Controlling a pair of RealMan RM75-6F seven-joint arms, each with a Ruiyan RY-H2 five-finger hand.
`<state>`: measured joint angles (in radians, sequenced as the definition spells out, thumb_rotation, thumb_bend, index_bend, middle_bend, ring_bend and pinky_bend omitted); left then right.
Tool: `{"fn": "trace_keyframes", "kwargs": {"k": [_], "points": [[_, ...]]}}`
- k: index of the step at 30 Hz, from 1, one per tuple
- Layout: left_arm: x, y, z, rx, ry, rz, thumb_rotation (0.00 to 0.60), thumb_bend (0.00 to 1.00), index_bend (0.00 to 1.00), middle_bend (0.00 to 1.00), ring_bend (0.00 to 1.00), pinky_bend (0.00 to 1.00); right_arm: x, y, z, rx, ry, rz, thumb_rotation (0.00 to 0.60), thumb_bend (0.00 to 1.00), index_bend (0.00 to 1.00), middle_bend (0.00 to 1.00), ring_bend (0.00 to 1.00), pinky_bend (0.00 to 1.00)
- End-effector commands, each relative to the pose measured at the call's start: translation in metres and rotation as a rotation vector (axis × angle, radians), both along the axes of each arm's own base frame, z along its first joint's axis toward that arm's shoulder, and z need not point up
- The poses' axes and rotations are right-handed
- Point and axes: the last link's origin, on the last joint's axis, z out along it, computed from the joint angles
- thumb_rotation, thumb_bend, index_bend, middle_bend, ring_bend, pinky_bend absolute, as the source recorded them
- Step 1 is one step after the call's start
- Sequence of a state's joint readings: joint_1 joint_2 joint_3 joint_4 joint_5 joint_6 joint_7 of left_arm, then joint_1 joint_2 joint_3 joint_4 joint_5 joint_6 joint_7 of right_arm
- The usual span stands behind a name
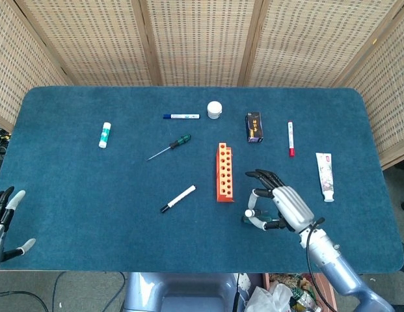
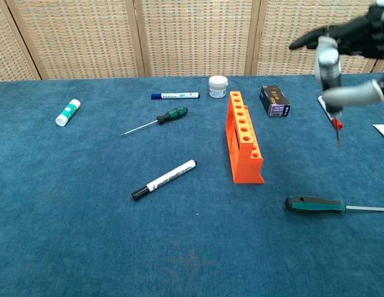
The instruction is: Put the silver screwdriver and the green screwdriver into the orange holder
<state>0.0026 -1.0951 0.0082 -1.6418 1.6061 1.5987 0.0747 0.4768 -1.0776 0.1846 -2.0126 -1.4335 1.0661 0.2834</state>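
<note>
The orange holder (image 1: 224, 172) (image 2: 243, 137) stands upright at mid-table, its holes in a row. My right hand (image 1: 282, 203) (image 2: 355, 34) is raised just right of it and grips the silver screwdriver (image 1: 250, 213) (image 2: 328, 62), handle up, thin shaft hanging down. A dark green-handled screwdriver (image 2: 315, 205) (image 1: 244, 219) lies flat on the cloth under that hand. A smaller green-and-black screwdriver (image 1: 179, 142) (image 2: 170, 115) lies left of the holder. My left hand (image 1: 2, 224) is off the table's near left corner, fingers spread and holding nothing.
A blue marker (image 1: 181, 116), a white jar (image 1: 215, 109), a dark box (image 1: 254, 127) and a red marker (image 1: 291, 138) lie behind the holder. A tube (image 1: 325, 175) lies at the right, a black-capped marker (image 1: 178, 198) front left, and a glue stick (image 1: 105, 134) far left.
</note>
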Motion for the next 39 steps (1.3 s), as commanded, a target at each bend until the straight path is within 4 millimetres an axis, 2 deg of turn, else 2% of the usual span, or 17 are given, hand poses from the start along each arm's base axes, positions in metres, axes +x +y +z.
{"fn": "trace_keyframes", "kwargs": {"k": [1, 9, 18, 27, 39], "points": [[-0.002, 0.003, -0.001, -0.007, 0.006, 0.009, 0.600, 0.00, 0.00, 0.00, 0.00, 0.00, 0.021, -0.021, 0.010, 0.061, -0.150, -0.033, 0.600, 0.37, 0.64, 0.11, 0.00, 0.00], [-0.003, 0.011, -0.001, -0.007, 0.001, 0.027, 0.600, 0.00, 0.00, 0.00, 0.00, 0.00, 0.037, -0.052, -0.006, 0.172, -0.303, -0.098, 0.600, 0.38, 0.65, 0.12, 0.00, 0.00], [-0.004, 0.014, -0.001, -0.007, -0.001, 0.041, 0.600, 0.00, 0.00, 0.00, 0.00, 0.00, 0.043, -0.083, -0.047, 0.214, -0.426, -0.176, 0.600, 0.39, 0.66, 0.12, 0.00, 0.00], [-0.004, 0.014, 0.000, -0.008, -0.006, 0.051, 0.600, 0.00, 0.00, 0.00, 0.00, 0.00, 0.036, -0.091, -0.061, 0.163, -0.517, -0.197, 0.600, 0.43, 0.66, 0.13, 0.00, 0.00], [-0.004, 0.015, -0.002, -0.012, -0.003, 0.052, 0.600, 0.00, 0.00, 0.00, 0.00, 0.00, 0.026, -0.092, -0.069, 0.155, -0.501, -0.198, 0.600, 0.43, 0.66, 0.13, 0.00, 0.00]]}}
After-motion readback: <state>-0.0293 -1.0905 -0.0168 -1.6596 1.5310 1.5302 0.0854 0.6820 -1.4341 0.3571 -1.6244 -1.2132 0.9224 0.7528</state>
